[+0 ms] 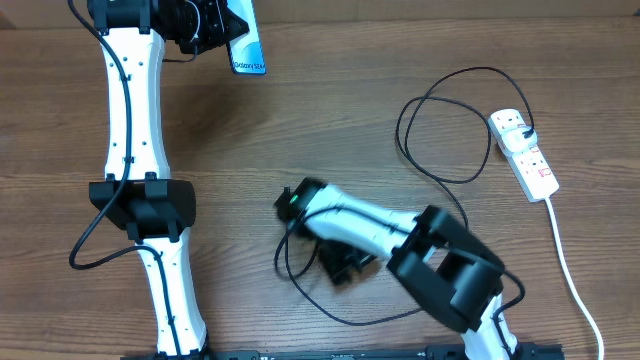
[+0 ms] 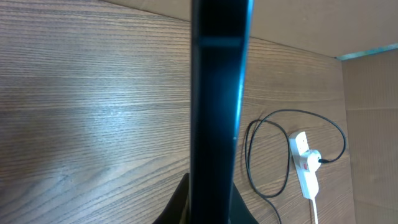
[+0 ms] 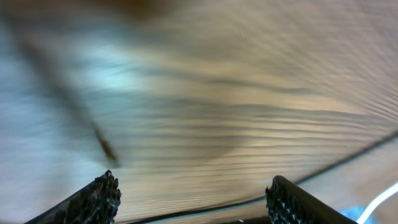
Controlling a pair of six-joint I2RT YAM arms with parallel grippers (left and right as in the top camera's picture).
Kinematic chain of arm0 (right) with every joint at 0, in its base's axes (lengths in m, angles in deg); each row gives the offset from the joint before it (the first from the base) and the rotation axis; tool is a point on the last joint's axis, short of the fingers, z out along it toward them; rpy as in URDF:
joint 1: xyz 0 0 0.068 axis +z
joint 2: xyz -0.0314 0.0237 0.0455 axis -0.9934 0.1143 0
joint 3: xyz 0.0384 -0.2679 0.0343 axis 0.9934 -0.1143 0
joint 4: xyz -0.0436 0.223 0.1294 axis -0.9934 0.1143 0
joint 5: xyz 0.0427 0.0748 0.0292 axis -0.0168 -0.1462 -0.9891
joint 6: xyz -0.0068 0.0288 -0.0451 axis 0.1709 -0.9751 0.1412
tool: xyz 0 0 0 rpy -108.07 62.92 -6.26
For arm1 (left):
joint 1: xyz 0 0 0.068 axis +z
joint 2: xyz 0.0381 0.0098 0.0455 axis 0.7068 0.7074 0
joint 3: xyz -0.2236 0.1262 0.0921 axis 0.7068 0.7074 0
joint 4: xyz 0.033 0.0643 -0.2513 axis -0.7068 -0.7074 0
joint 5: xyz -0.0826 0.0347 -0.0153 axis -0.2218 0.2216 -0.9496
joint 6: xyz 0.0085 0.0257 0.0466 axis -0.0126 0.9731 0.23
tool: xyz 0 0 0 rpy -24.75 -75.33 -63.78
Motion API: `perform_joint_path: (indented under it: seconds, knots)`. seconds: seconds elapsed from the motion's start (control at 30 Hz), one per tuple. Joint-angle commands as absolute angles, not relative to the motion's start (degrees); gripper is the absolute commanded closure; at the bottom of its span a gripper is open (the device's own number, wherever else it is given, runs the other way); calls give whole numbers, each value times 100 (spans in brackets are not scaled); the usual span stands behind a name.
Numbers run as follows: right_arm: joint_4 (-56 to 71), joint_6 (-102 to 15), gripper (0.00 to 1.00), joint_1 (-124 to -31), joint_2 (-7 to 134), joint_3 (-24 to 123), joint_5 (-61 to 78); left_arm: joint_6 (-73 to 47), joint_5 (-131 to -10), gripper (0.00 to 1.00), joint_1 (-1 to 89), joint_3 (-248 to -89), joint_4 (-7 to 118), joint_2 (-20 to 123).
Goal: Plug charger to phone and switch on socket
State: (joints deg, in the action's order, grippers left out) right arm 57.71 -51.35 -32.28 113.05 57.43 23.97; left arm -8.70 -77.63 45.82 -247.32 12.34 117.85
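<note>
My left gripper (image 1: 205,30) is shut on the phone (image 1: 247,42) and holds it up off the table at the far left, its blue screen showing from above. The left wrist view shows the phone (image 2: 217,106) edge-on as a dark vertical bar between that gripper's fingers (image 2: 176,208). The white socket (image 1: 524,152) lies at the right with a white plug in it. The charger's black cable (image 1: 412,108) loops away from it, passes under my right arm and curls near the front (image 1: 300,285). My right gripper (image 1: 288,204) is open and empty low over the table. Motion blur hides the connector tip.
The socket's thick white cord (image 1: 575,280) runs to the front right edge. In the left wrist view the socket (image 2: 305,165) and the cable loop (image 2: 249,152) lie to the right, near a cardboard wall (image 2: 373,112). A blurred cable (image 3: 205,210) crosses beneath the open right fingers (image 3: 102,198).
</note>
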Motion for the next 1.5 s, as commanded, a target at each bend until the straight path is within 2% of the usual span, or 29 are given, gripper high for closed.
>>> perform_joint_path:
  seconds: [0.0,0.13,0.3,0.4,0.57,0.73,0.93,1.17,1.47]
  knots:
    - [5898,-5367,24,-3545,11307,5987,2552,-883,-7818,96,4575,-24859,1266,11595]
    - [6014,-5135,27,-3663,11299,6538,2087,-886,-7818,96,4571,-24859,1232,11595]
    - [5799,-4385,27,-3307,11299,7209,935,-883,-7818,96,4571,-24859,1207,11595]
    - [5633,-4313,26,-2762,11305,7201,987,-883,-7818,96,4573,-24859,1170,11595]
    - [5284,-4455,12,-1982,11312,6951,1468,-883,-7818,96,4573,-24859,1168,11595]
    - [4958,-4724,12,-1683,11312,6567,1702,-881,-7818,96,4573,-24859,1148,11595]
    - [4792,-4744,18,-1764,11312,5987,1687,-879,-7816,96,4573,-24859,1085,11595]
    - [4696,-4956,21,-2122,11312,5380,1836,-857,-7816,96,4573,-24859,1039,11595]
    - [5260,-5778,23,-3429,11312,5347,2120,-855,-7816,96,4573,-24859,1044,11595]
